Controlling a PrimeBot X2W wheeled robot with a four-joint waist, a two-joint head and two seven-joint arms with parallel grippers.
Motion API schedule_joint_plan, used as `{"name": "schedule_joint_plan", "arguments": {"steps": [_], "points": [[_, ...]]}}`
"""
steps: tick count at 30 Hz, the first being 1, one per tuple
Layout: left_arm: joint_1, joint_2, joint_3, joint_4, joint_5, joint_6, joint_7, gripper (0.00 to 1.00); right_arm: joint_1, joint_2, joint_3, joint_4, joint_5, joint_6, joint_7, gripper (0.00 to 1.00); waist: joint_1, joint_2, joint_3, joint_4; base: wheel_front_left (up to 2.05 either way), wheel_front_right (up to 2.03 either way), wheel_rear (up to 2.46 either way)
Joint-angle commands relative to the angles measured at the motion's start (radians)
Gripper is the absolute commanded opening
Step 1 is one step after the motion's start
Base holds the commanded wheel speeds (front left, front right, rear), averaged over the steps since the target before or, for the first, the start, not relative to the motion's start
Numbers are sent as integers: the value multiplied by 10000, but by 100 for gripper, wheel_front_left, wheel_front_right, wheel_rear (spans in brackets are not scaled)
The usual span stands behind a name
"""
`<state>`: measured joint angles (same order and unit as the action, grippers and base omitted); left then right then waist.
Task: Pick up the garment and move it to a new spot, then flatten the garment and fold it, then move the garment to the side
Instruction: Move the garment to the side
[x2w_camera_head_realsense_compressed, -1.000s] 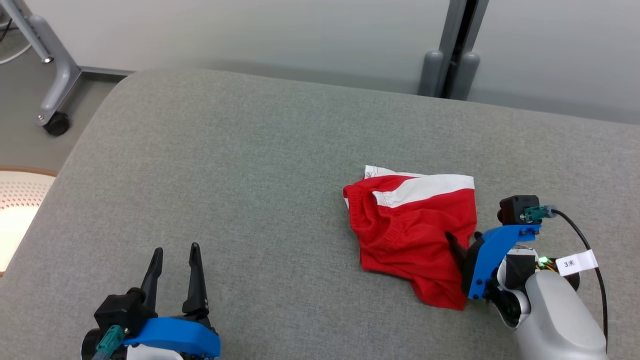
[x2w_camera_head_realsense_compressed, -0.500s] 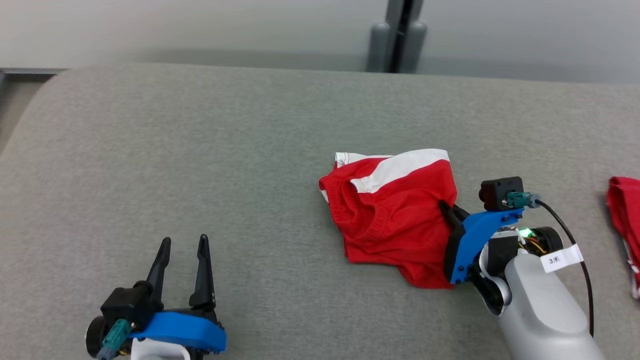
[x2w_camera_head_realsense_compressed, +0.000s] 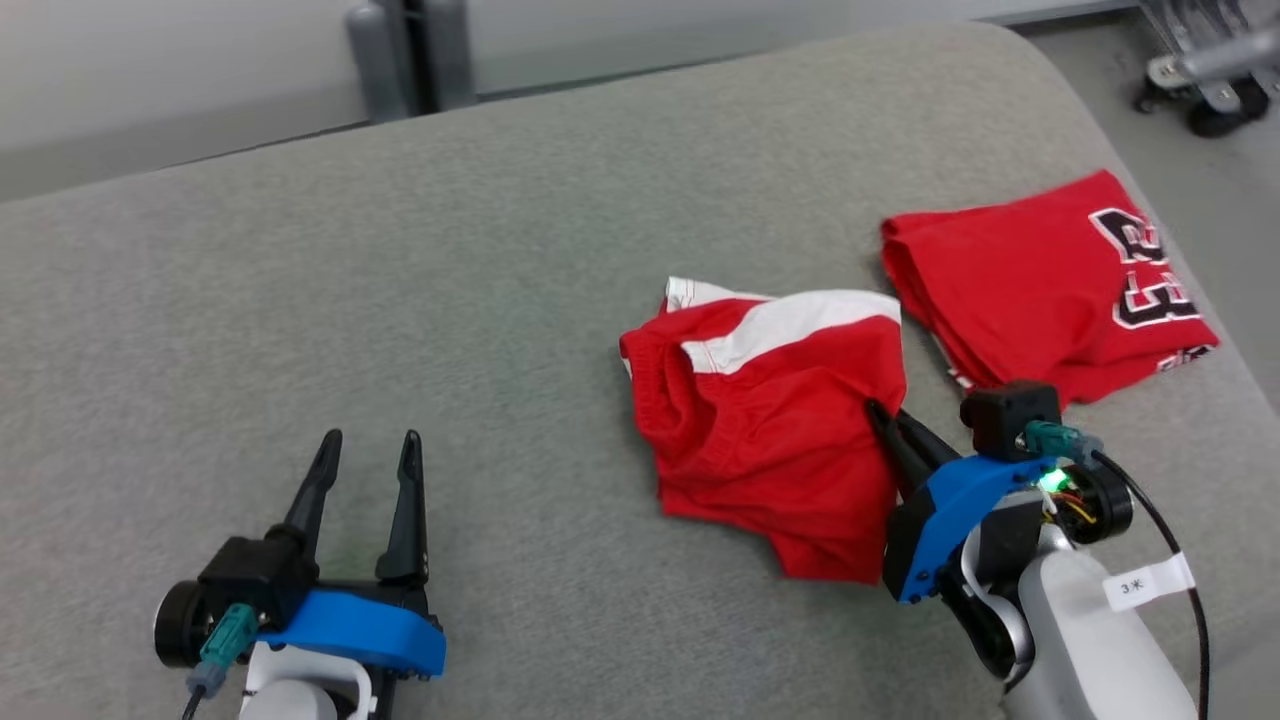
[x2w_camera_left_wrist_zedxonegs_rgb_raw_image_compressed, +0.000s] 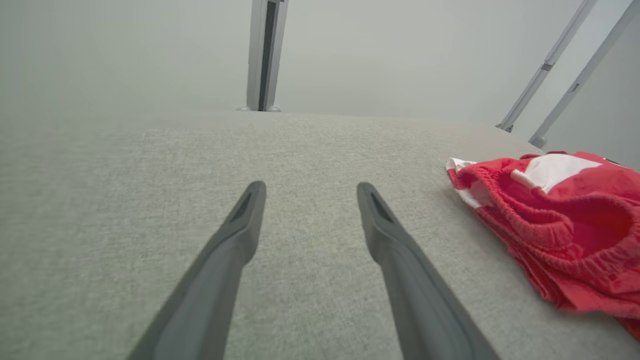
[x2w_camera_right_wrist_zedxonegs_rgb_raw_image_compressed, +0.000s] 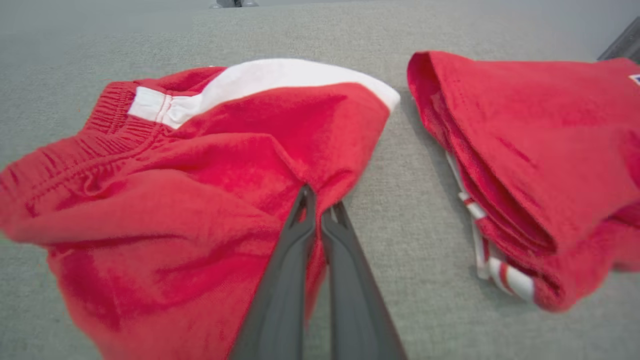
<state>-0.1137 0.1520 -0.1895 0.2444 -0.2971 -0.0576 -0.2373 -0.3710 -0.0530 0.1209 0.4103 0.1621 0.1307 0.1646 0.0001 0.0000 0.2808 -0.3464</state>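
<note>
The garment (x2w_camera_head_realsense_compressed: 760, 420) is a crumpled pair of red shorts with a white stripe, lying on the grey cushion right of centre; the left wrist view shows it (x2w_camera_left_wrist_zedxonegs_rgb_raw_image_compressed: 565, 225) at the right edge. My right gripper (x2w_camera_head_realsense_compressed: 885, 425) is shut on the garment's right edge, and in the right wrist view its fingers (x2w_camera_right_wrist_zedxonegs_rgb_raw_image_compressed: 317, 210) pinch a fold of the red cloth (x2w_camera_right_wrist_zedxonegs_rgb_raw_image_compressed: 200, 175). My left gripper (x2w_camera_head_realsense_compressed: 365, 470) stands open over bare cushion at the lower left, and the left wrist view shows nothing between its fingers (x2w_camera_left_wrist_zedxonegs_rgb_raw_image_compressed: 307, 200).
A folded red jersey (x2w_camera_head_realsense_compressed: 1040, 290) with dark lettering lies on the cushion just right of the garment, close to the cushion's right edge (x2w_camera_head_realsense_compressed: 1240, 350); it appears in the right wrist view (x2w_camera_right_wrist_zedxonegs_rgb_raw_image_compressed: 530, 150) too. A grey post (x2w_camera_head_realsense_compressed: 405, 50) stands behind the cushion.
My right gripper has shut on the garment's right edge. The head camera has turned right, bringing the folded jersey into view. The left gripper stays open.
</note>
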Motion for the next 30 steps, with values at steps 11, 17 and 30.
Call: {"name": "schedule_joint_plan", "arguments": {"steps": [11, 17, 30], "points": [[-276, 314, -156, -416, 125, 51, 428, 100, 177, -7, 237, -836, 103, 1, 344, 0, -1, 0, -136, -902, 0, 0, 0], [-137, 278, -91, -520, -9, 175, 366, 100, -479, -1226, 295, -1027, -137, -1, 1118, 0, -1, 0, -145, -354, 0, 0, 0], [-360, 254, -543, -577, 139, 88, 416, 100, -1902, -4184, -1253, 122, -8, -1, 2725, 0, -1, 0, 402, 1170, 0, 0, 0]]}}
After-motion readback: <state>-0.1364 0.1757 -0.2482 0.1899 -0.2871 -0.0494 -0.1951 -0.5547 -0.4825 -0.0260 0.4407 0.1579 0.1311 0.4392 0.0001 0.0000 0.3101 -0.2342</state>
